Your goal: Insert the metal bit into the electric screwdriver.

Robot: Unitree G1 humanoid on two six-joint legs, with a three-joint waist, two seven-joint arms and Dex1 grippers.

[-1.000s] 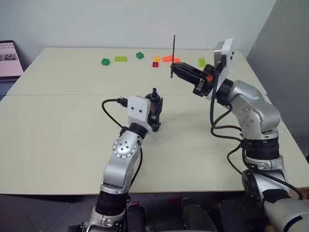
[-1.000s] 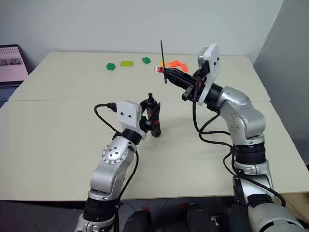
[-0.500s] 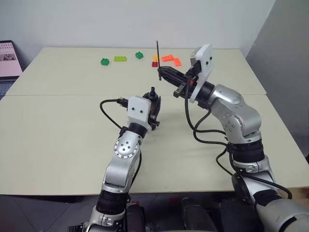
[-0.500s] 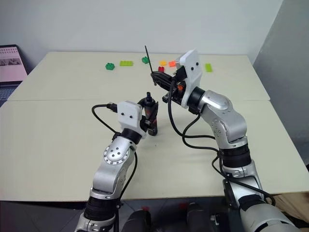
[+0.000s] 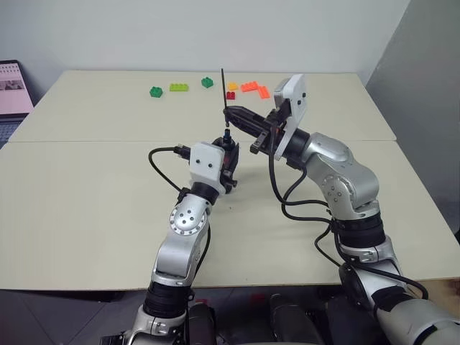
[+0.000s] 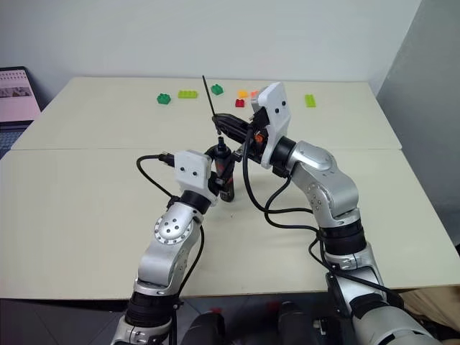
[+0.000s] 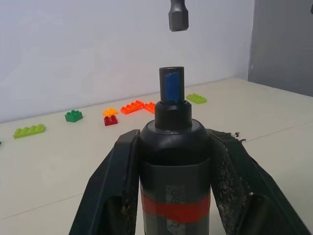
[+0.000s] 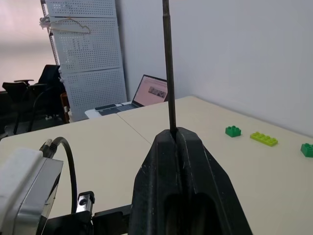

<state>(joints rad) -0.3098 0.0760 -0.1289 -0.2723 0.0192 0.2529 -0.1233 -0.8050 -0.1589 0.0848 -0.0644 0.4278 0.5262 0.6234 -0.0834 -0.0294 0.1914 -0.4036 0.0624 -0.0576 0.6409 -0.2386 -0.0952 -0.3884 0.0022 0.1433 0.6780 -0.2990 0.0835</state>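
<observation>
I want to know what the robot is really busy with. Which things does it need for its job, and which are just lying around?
Needed for the job:
- electric screwdriver, held upright in the left gripper
- metal bit, held in the right gripper, hanging just above the screwdriver's tip

Just lying around:
- toy bricks at the far side of the table
- laptop beyond the table's edge

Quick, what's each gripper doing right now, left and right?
Left gripper: closed on the electric screwdriver.
Right gripper: closed on the metal bit.
</observation>
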